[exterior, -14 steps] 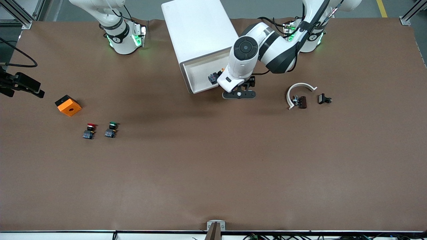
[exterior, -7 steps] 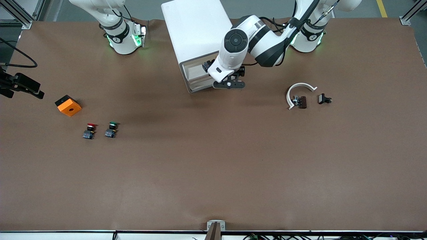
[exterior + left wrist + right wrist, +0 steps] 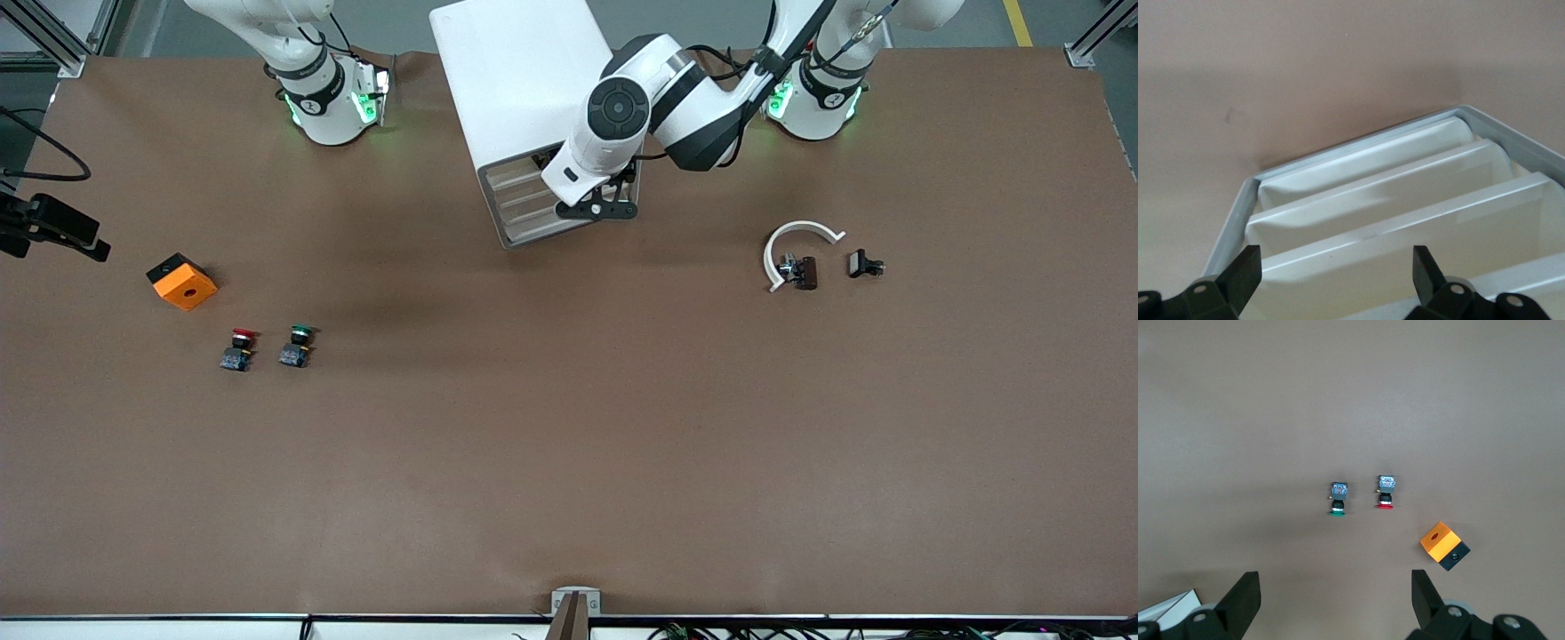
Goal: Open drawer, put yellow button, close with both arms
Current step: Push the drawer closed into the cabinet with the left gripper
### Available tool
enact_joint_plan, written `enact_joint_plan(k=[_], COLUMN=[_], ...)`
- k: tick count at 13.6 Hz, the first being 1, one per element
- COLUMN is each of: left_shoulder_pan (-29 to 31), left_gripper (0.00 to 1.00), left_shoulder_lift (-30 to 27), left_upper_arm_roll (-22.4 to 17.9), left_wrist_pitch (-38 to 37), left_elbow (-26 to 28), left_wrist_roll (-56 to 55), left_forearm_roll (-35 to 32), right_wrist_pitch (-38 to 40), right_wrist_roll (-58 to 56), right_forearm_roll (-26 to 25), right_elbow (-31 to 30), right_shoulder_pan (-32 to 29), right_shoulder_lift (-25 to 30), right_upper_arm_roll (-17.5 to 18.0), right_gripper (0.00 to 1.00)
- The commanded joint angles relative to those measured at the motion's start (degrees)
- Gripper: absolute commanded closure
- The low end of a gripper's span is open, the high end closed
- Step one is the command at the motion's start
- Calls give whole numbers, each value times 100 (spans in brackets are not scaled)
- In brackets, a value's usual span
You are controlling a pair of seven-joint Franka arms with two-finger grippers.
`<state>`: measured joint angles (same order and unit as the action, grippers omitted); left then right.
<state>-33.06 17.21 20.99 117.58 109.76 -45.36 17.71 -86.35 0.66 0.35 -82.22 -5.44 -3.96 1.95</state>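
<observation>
The brown paper-covered table (image 3: 569, 462) spread under both my arms; on it, between my two bases, stood the big white rounded-edge cabinet (image 3: 524, 80), its front facing the front camera and turned a little toward my left arm's end; the uppermost shallow cream-fronted drawer (image 3: 514, 169) lay pushed in, level with the three below it, its long axis running across the cabinet's front from one arm's end toward the other. The yellow button showed in no view, so I could not tell where it lay.

My left pincer (image 3: 597, 203) hung just in front of the cabinet's upper drawers, fingers spread wide and holding nothing; whether it touched the front I could not tell; only the left wrist view showed the cream fronts stacked close under those fingers (image 3: 1245, 273). My right pincer (image 3: 93, 246) waited over the table's edge at my right arm's end, likewise wide and empty.

The right wrist view looked down on the orange cube with a hole (image 3: 1443, 545), the red-capped push-button (image 3: 1386, 492) and the green-capped one (image 3: 1338, 499); the front view alone showed the white curved plastic strip (image 3: 796, 233) and two small black parts (image 3: 864, 264) toward my left arm's end.
</observation>
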Motion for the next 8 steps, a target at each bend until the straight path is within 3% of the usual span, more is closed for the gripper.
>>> enact_joint_plan(k=[1,6,8], left_shoulder_pan=[-86,45,526], left_gripper=[0,0,0], left_shoulder_lift=[134,108,143], left_upper_arm_roll=[116,55,46], left_wrist_pitch=[90,46,19], left_elbow=[-43,-139,-402], left_wrist_roll=[-105,-175,-131], left_forearm_roll=[399,374,304], right_wrist_pitch=[-5,-23,-31], right_wrist_roll=[4,4,4], right_forearm_roll=[-53,-18,-9], right_elbow=[-13,-13,-4], right_shoulder_pan=[-80,-72,-80], right_shoulder_lift=[-17,-17,-17], right_upper_arm_roll=[113,113,113], right_gripper=[0,0,0])
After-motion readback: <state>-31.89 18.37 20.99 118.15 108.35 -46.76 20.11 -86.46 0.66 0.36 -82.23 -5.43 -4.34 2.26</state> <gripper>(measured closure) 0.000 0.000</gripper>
